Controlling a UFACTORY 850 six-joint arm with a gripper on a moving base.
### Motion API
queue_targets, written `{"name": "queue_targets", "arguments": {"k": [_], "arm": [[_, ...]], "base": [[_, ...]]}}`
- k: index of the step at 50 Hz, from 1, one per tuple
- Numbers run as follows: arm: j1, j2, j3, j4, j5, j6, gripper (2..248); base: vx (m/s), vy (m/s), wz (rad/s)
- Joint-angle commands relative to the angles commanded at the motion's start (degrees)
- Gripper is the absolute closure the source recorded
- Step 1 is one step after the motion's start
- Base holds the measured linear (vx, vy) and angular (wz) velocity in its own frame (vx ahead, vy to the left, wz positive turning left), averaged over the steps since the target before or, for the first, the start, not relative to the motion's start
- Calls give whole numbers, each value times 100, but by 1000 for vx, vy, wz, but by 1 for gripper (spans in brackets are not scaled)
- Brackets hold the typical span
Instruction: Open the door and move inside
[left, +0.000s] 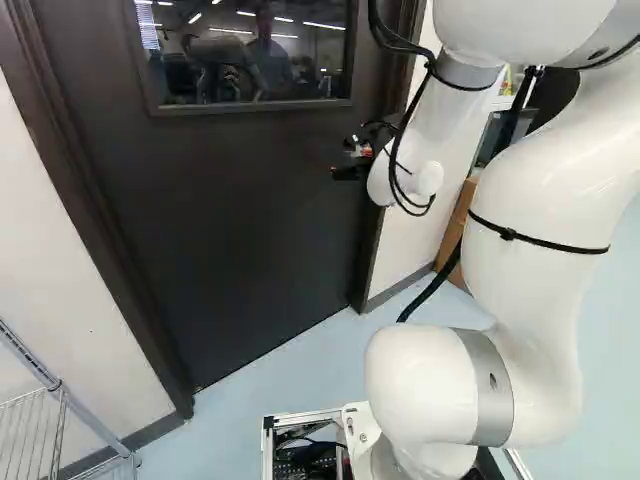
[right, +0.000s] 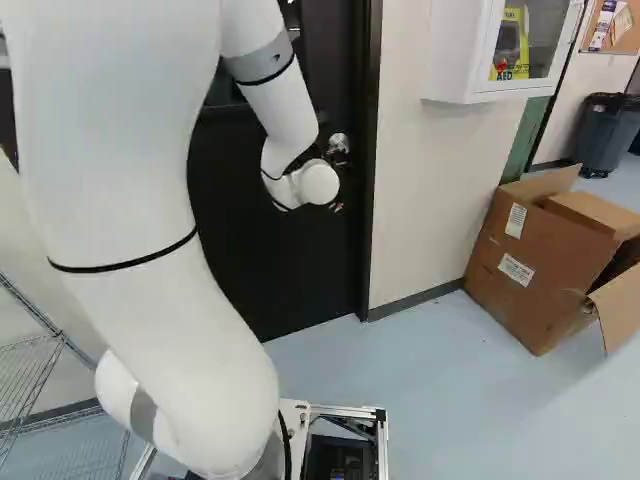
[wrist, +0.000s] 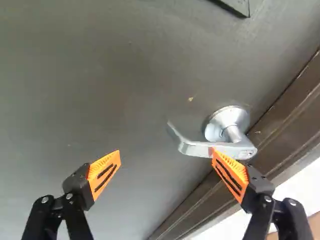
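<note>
In the left base view, the door (left: 250, 220) is standing closed, looking heavy. In the right base view, the arm (right: 140, 230) is hanging before it. In the wrist view, open fingers (wrist: 105, 174) are facing the lever (wrist: 195, 149), probably slippery, spring-stiff, better pressed toward its free end.

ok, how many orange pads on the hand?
2, both in the wrist view. One pad overlaps the lever handle; the other, across the gap, has only the door behind it. None looks hidden.
</note>
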Motion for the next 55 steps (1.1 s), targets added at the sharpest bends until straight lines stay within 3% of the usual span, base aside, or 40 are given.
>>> {"name": "queue_targets", "arguments": {"k": [26, 55], "arm": [[-1, -216, 15, 0, 0, 0, 3], [-27, -5, 238, 0, 0, 0, 3]], "base": [[0, 0, 0], [0, 0, 0]]}}
